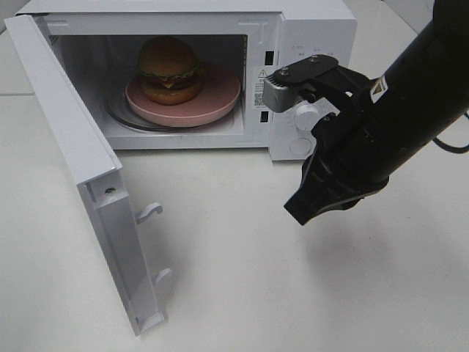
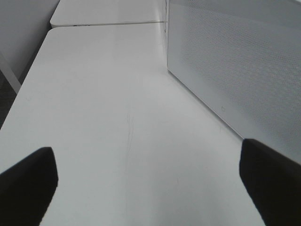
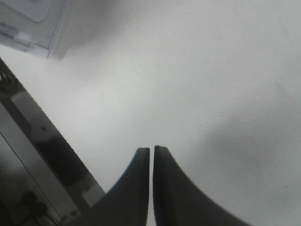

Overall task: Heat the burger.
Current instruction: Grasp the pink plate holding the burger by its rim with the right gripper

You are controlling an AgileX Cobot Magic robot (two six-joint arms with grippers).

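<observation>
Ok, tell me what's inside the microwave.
Inside the microwave, a burger sits on a pink plate, over a glass turntable. The plate hides most of the turntable.

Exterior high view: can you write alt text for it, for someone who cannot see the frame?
A burger sits on a pink plate inside a white microwave whose door hangs wide open toward the camera. At right, the black right gripper hangs above the white table, jaws together and empty, in front of the microwave's control panel.
</observation>
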